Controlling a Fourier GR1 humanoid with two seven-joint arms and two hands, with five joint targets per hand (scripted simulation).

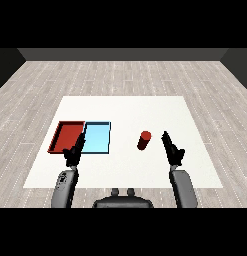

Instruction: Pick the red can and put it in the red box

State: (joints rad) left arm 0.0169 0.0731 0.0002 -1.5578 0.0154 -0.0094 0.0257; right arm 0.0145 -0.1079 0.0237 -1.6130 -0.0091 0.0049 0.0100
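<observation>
The red can [144, 140] stands upright on the white table [125, 112], right of the two trays. My right hand [171, 148] is just to the can's right, fingers straight and pointing away from me, a small gap between it and the can. The red tray [67, 136] lies at the left with nothing in it. My left hand [75, 149] hovers over the near edge where the red tray meets the light blue tray [97, 138], fingers straight and holding nothing.
The light blue tray sits directly right of the red tray, between it and the can. Bare white table stretches behind the trays and the can, and to the right of my right hand. Grey wooden floor surrounds the table.
</observation>
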